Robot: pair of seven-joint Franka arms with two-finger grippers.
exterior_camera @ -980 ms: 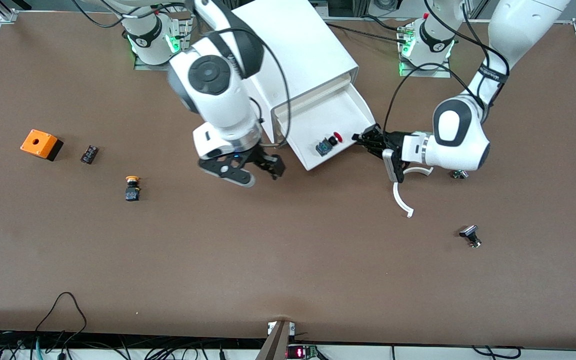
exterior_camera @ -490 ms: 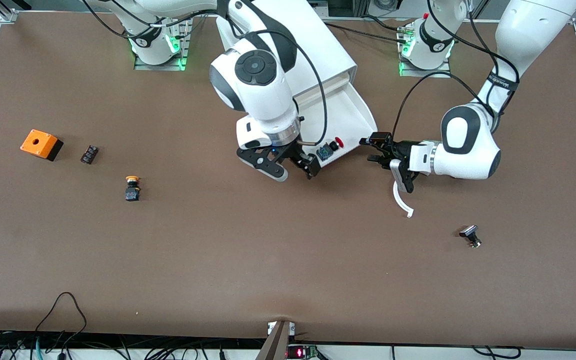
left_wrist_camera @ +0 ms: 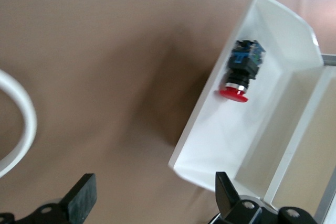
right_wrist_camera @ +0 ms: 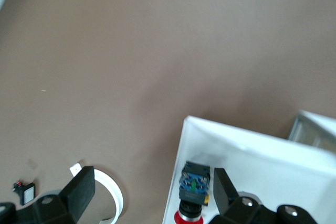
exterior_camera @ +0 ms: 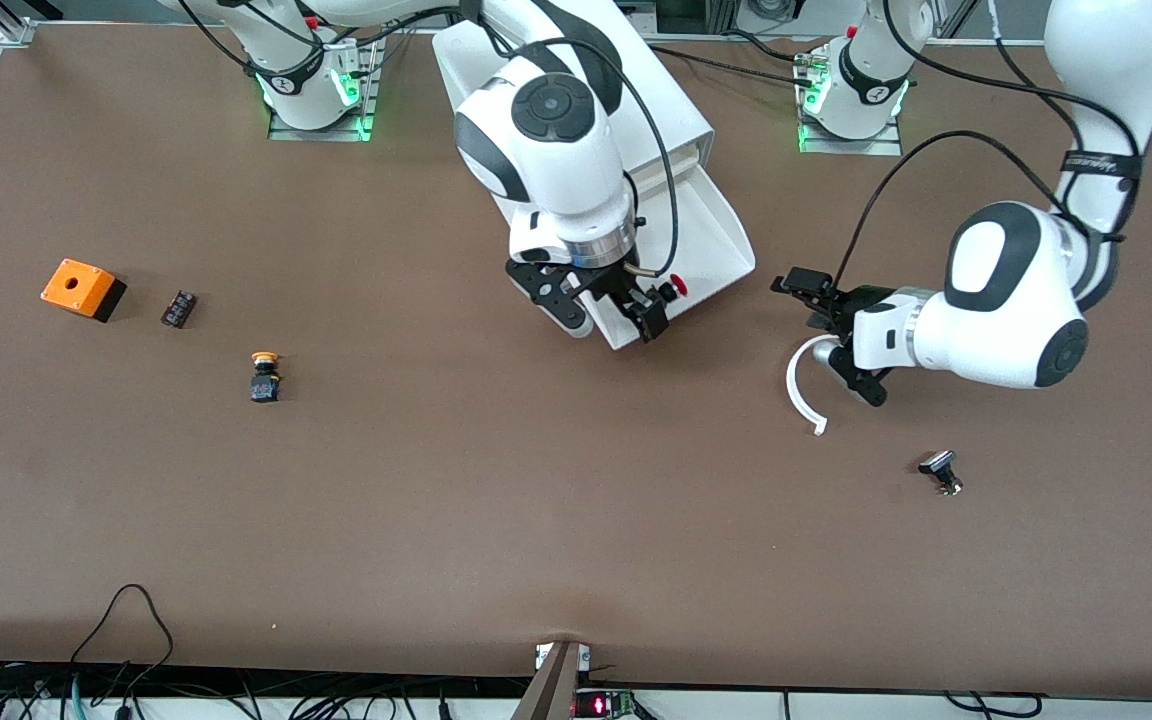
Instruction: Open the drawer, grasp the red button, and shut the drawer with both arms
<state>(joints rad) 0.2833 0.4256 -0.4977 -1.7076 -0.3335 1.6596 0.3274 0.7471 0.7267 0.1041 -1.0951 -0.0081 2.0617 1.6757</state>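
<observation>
1. In the cabinet [exterior_camera: 576,90], the drawer [exterior_camera: 706,240] is already out; button grab + close not yet done.
2. Button [exterior_camera: 673,289] lies in drawer, near its front wall, untouched.
3. Right claw [exterior_camera: 608,312] over drawer front, wide, button just beside/under it.
4. Left claw [exterior_camera: 804,300] wide, over surface [exterior_camera: 536,500] near drawer, beside white ring [exterior_camera: 802,392]; moving away from the drawer.
</observation>
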